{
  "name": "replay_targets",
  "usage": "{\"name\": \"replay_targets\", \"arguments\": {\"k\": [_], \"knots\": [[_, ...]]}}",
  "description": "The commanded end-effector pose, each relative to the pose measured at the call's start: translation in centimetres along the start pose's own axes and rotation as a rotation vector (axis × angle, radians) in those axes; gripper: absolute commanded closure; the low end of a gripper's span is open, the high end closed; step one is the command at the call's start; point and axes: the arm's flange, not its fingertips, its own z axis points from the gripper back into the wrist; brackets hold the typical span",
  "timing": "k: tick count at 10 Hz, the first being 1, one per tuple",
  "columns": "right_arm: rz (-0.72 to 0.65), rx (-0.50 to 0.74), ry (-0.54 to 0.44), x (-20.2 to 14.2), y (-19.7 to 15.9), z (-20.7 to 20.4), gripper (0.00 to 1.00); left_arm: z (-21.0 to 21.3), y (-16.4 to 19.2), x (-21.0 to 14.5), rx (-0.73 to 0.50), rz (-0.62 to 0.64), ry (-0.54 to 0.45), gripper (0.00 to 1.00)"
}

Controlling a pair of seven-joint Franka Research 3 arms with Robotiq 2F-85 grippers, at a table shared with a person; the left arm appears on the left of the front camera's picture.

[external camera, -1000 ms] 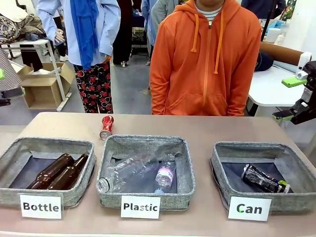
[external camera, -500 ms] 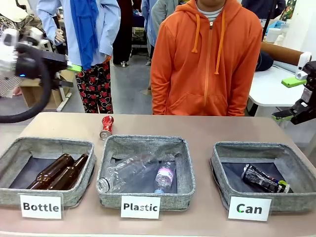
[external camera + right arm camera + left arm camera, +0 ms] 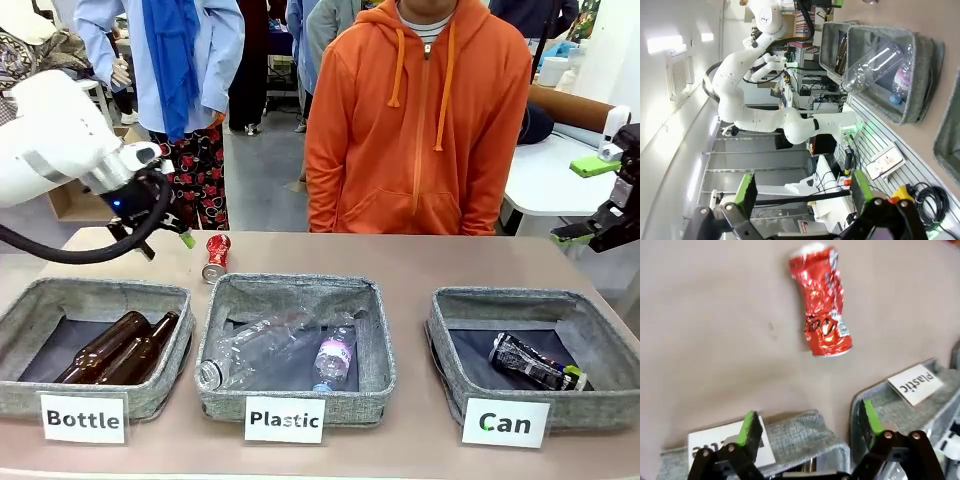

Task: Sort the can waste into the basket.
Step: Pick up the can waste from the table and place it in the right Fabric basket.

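The front camera sits on the robot's side, a little above the table (image 3: 450,260), facing across it at a person (image 3: 415,130). The left wrist camera looks down on the tabletop from near by — it shares the red can (image 3: 216,256) with the front view. The right wrist camera, rolled sideways, looks back from farther off; the Plastic basket (image 3: 375,340) lies in all 3 views.

The crushed red can (image 3: 822,300) lies in the upper middle of the frame on the brown table (image 3: 715,315), touching nothing. Along the bottom edge, the gripper (image 3: 809,424) stands with its green-padded fingers wide apart over a grey basket (image 3: 795,427). A "Plastic" label (image 3: 915,383) sits at lower right.
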Motion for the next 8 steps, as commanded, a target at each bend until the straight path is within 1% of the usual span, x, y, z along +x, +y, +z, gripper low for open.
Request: {"name": "replay_targets", "arguments": {"k": [1,4,5,6,7,8], "knots": [[0.006,0.008,-0.009,0.2,0.4,-0.1,0.0,0.7,1.3,-0.5,-0.059,0.026,-0.027,0.0],[0.006,0.008,-0.009,0.2,0.4,-0.1,0.0,0.7,1.3,-0.5,-0.059,0.026,-0.027,0.0],[0.006,0.008,-0.009,0.2,0.4,-0.1,0.0,0.2,0.6,0.2,-0.025,0.027,-0.012,0.0],[0.006,0.008,-0.009,0.2,0.4,-0.1,0.0,-0.4,-0.8,0.9,-0.008,0.027,-0.052,0.0],[0.006,0.008,-0.009,0.2,0.4,-0.1,0.0,-1.2,-2.7,1.9,0.053,0.053,-0.094,0.0],[0.006,0.008,-0.009,0.2,0.4,-0.1,0.0,-2.1,-4.3,2.8,0.117,0.096,-0.171,0.0]]}}
